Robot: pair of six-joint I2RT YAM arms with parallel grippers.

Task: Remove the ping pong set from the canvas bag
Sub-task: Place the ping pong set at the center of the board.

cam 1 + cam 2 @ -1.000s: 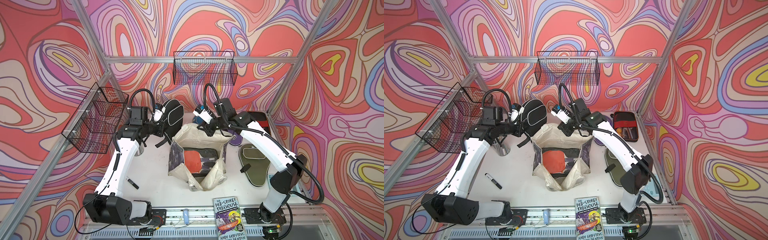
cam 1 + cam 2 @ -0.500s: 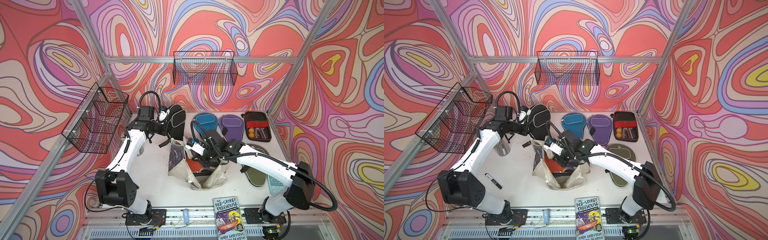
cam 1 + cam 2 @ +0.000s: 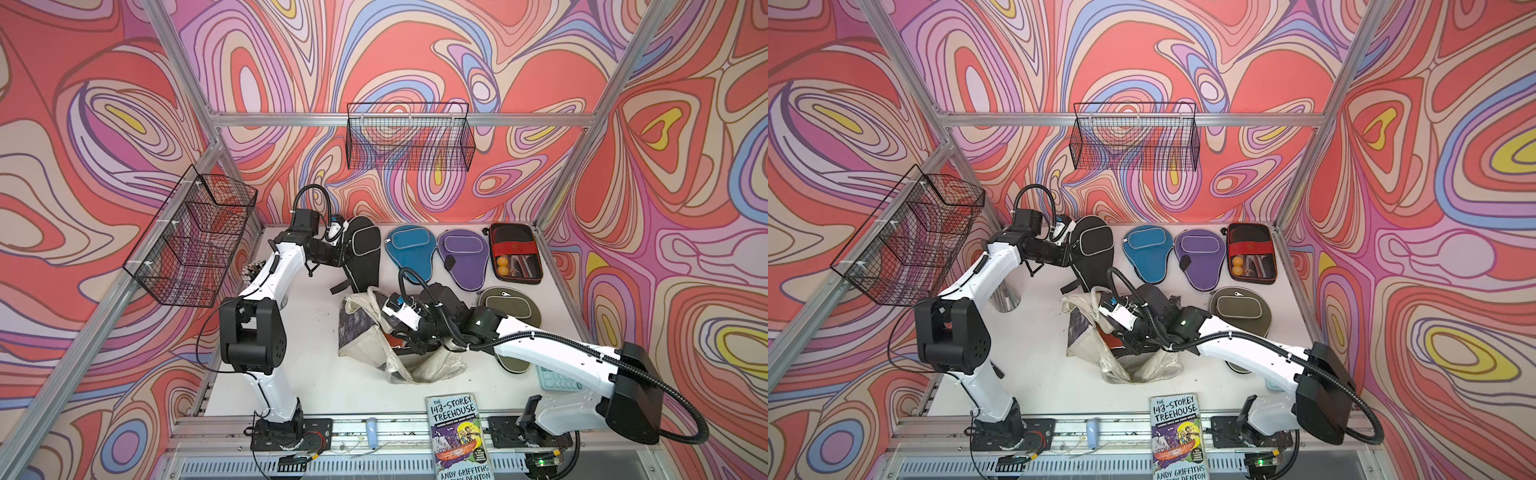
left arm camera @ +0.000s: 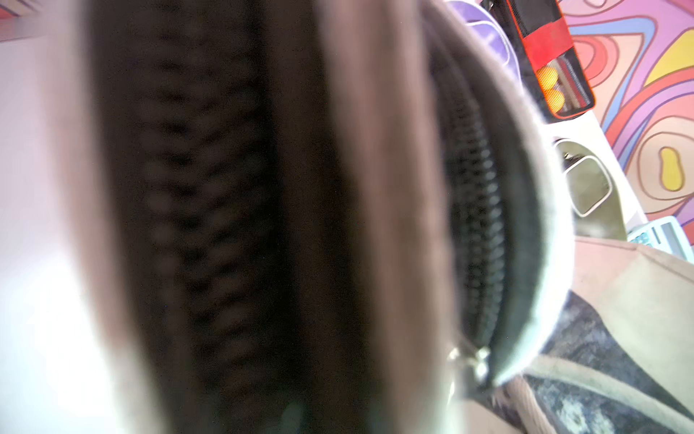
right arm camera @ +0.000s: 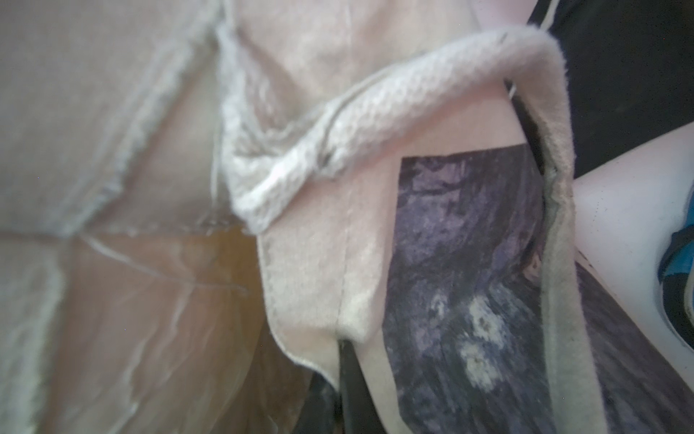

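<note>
The cream canvas bag (image 3: 415, 368) (image 3: 1086, 340) lies slumped mid-table, and something red (image 3: 392, 341) shows in its mouth. My right gripper (image 3: 405, 345) (image 5: 347, 379) is shut on the bag's cloth rim (image 5: 319, 300), beside a handle (image 5: 375, 112). At the back left, my left gripper (image 3: 344, 249) is shut on the black paddle cover (image 3: 365, 249) (image 4: 225, 225), which stands on edge. Blue (image 3: 407, 251), purple (image 3: 463, 255) and olive (image 3: 509, 309) covers and a rectangular case with orange balls (image 3: 515, 253) lie at the back right.
Two black wire baskets hang on the back wall (image 3: 409, 137) and the left wall (image 3: 195, 237). A paperback book (image 3: 457, 436) lies at the front edge. A pale blue calculator (image 3: 557, 380) sits partly under the right arm. Aluminium posts frame the table.
My right gripper has swung from the bag's back rim down toward the front, pulling the bag flatter and uncovering the blue and purple covers. The left arm came down with the black cover.
</note>
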